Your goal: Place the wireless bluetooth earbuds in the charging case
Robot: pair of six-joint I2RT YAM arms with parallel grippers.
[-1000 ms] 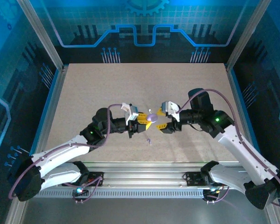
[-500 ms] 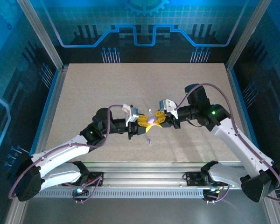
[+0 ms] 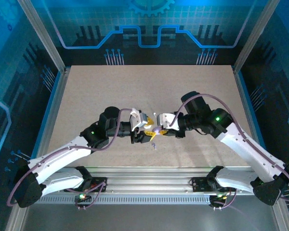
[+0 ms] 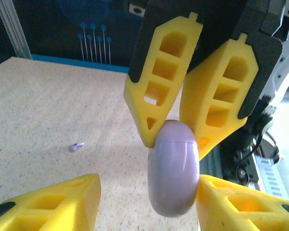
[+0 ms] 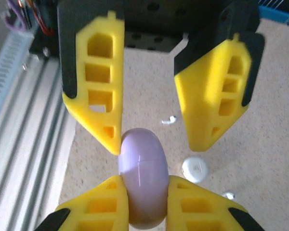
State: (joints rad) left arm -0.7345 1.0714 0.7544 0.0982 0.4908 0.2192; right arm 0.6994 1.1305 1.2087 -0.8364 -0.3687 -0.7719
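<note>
1. Lavender charging case point(image 5: 140, 175): shut, with its seam closed. It is carried in the air over the middle of the table point(image 3: 111, 86), between the two arms.
2. Right gripper point(image 5: 143, 190): fingers narrow, pinching the case from both sides at one end.
3. Left gripper point(image 4: 148, 185): fingers parted wider than the case. One tip touches its rim and the other stands apart, so judge it as bearing no load.
4. Lavender earbud point(image 4: 77, 147): loose on the table, at 6 o'clock from the case in the overhead view.
5. White earbud point(image 5: 169, 120) and white round disc point(image 5: 194, 169): on the table, at 1 and 3 o'clock from the case in the right wrist view.

Hazards for you to note:
- You hold a smooth, rounded shell by one end only, so it may pivot or squirt out of the pinch.
- If you draw the left gripper away along its touching finger, it may drag the case askew.
- A dropped case would land among the earbuds and could scatter them.
- No earbud goes in while the lid is shut, and prying it open against so small a grip may twist the case free.
</note>
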